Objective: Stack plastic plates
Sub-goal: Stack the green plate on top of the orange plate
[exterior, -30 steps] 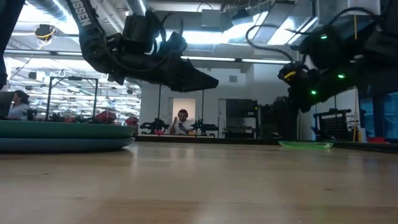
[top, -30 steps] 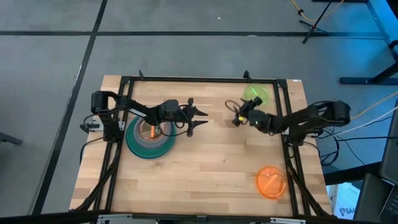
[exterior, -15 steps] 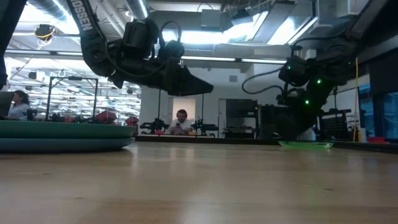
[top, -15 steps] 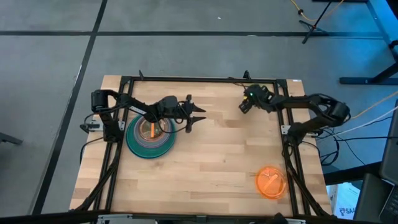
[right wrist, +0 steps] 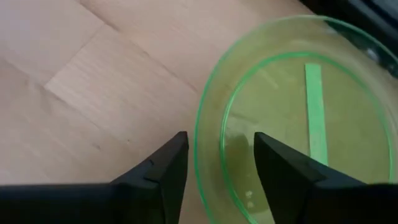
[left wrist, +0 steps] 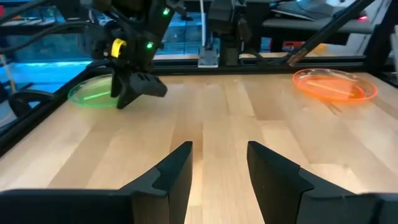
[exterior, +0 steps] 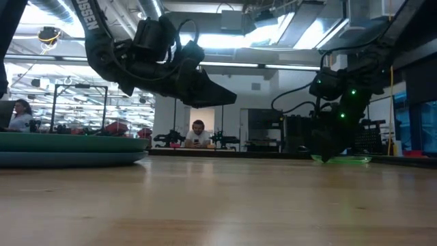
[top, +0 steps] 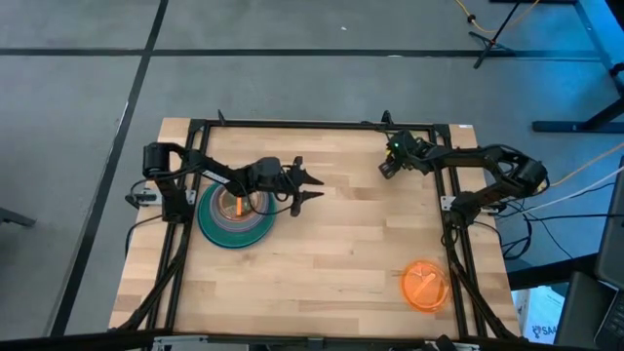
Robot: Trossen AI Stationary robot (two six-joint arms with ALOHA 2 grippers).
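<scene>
right pincer (right wrist: 214, 168): spread, straddling lime plate (right wrist: 298, 118) rim, far right of bench (top: 331, 253)
left pincer (top: 310, 185): spread, empty, just right of plate stack (top: 234, 216)
orange plate (top: 425, 285): near right

Robotics lab or industrial workshop, open-plan. The wooden table (top: 322, 244) has a black metal frame (top: 312, 124) and stands on a grey floor with dark seams (top: 88, 58); cables (top: 575, 180) trail at the side. In the low view there are exposed ceiling ducts (exterior: 61, 10) and strip lights (exterior: 232, 41), racks of equipment (exterior: 89, 109) behind, and a person (exterior: 198, 133) seated far back, another person (exterior: 17, 113) at the edge.
</scene>
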